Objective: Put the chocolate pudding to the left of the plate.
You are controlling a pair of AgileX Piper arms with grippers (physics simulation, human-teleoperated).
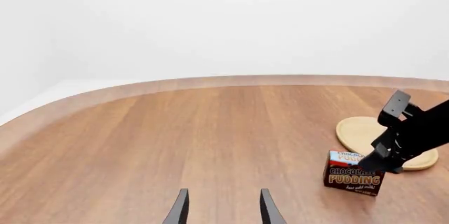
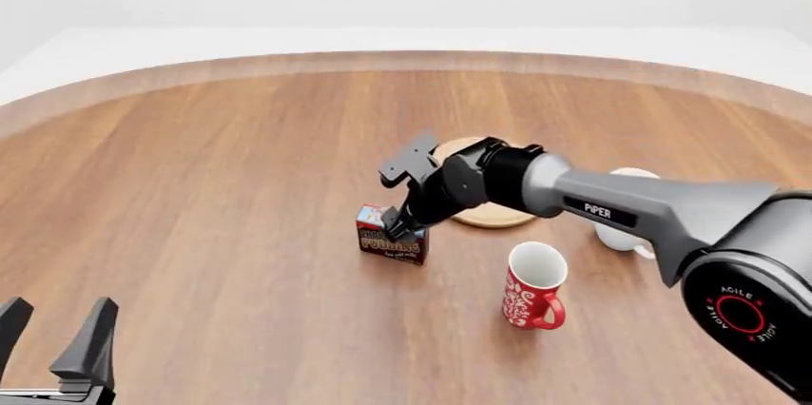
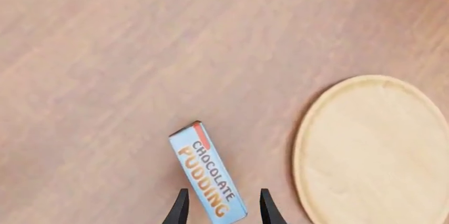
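Pudding: the small dark brown chocolate pudding carton [image 2: 391, 240] with orange lettering and a light blue top stands upright on the brown wooden bench [image 2: 216, 196], just beside the plate at its eight o'clock in the front view
Plate: the flat round light-tan wooden plate [image 2: 497, 215] lies partly behind the right arm in the front view; the right wrist view shows its bare face [image 3: 375, 150] and a strip of bench between it and the carton [image 3: 207, 179]
Right tool: the right tool [image 3: 222, 206] has its two dark fingers either side of the carton's top; whether they press it I cannot tell
Left tool: the left tool [image 2: 57, 334] hangs at seven o'clock of the bench, fingers apart, holding nothing; its wrist view shows the carton front [image 1: 353, 174] and plate [image 1: 365, 134] far off
Mugs: only the front view shows the red patterned mug [image 2: 531, 285] at five o'clock of the plate and the white mug [image 2: 625, 224] at three o'clock, partly hidden by the arm
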